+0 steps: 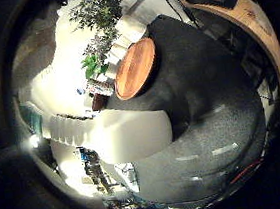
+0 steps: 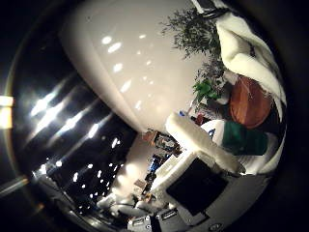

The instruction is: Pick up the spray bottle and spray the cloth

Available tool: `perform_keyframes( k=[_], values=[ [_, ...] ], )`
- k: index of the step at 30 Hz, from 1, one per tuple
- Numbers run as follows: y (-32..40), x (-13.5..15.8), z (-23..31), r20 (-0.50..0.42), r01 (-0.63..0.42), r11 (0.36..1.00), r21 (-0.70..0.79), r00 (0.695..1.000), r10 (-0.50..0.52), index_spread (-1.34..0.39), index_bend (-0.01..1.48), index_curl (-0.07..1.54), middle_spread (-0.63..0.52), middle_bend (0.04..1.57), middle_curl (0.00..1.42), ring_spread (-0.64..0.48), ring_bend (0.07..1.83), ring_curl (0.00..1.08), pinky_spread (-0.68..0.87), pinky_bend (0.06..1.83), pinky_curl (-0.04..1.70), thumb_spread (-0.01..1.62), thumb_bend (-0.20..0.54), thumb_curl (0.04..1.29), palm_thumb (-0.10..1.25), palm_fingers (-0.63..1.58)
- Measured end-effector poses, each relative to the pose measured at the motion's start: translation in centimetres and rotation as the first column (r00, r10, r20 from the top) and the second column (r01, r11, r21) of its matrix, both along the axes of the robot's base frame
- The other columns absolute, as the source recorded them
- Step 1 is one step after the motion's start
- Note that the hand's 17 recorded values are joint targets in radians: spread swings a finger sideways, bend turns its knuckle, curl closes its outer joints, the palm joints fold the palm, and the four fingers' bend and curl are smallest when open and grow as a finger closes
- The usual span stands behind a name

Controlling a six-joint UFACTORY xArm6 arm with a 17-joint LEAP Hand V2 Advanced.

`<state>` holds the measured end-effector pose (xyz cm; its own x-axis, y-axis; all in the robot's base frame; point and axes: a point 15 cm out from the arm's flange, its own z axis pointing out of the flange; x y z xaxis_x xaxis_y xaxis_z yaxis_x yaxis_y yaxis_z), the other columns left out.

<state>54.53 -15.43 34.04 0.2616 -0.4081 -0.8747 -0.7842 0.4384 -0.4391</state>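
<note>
In the little finger side palm view, a dark grey tabletop is seen across much of the picture. A round wooden board (image 1: 136,68) is laid on it, and a leafy green plant (image 1: 98,13) is seen just beside that board. A white stepped shape (image 1: 127,33) is set between the plant and the round board, touching the board's edge as far as can be seen. A curved wooden desk edge (image 1: 251,17) is seen well apart from these, at the far rim of the tabletop. Close to the palm, a smooth white rounded form (image 1: 133,135) is shown in front of the tabletop; whether it is part of the bottle or of the hand cannot be told. In the thumb side palm view, much of the picture is filled by the pale wall of the room, with spots of light on it. White, black and teal parts of the hand (image 2: 203,186) are seen in front of the wall. It cannot be told whether the fingers are curled round the bottle or released. The plant and the round board are shown again beyond them.
</note>
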Motion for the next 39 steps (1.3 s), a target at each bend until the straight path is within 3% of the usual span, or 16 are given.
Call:
perform_keyframes(
  k=[8,12,16,25,39],
  values=[
    [0.3,-1.9,2.3,0.027,-0.047,0.999,0.007,0.999,0.047,-0.42,0.56,1.02,-0.27,1.16,1.02,-0.24,1.45,0.76,-0.41,1.08,1.09,1.18,-0.019,0.31,0.66,0.38],
    [0.5,-3.2,2.2,0.013,-0.085,0.996,0.009,0.996,0.085,-0.36,0.41,0.9,-0.21,1.04,0.93,-0.2,1.33,0.69,-0.36,0.8,1.0,1.17,-0.019,0.3,0.64,0.19],
    [-0.7,-5.1,1.7,-0.016,-0.097,0.995,-0.024,0.995,0.097,-0.31,0.39,0.81,-0.17,0.96,0.84,-0.16,1.15,0.62,-0.19,0.58,0.93,1.17,-0.019,0.3,0.63,0.14],
    [-3.5,-8.8,-0.1,-0.055,-0.098,0.994,-0.037,0.994,0.096,-0.28,0.32,0.63,-0.1,0.75,0.7,-0.1,0.9,0.51,0.16,0.43,0.77,1.16,-0.019,0.3,0.62,0.18],
    [-8.2,-12.5,-2.3,-0.085,-0.047,0.995,-0.09,0.996,0.04,-0.27,0.19,0.49,-0.05,0.48,0.53,-0.02,0.64,0.38,0.33,0.36,0.58,1.16,-0.019,0.3,0.61,0.23]
  ],
)
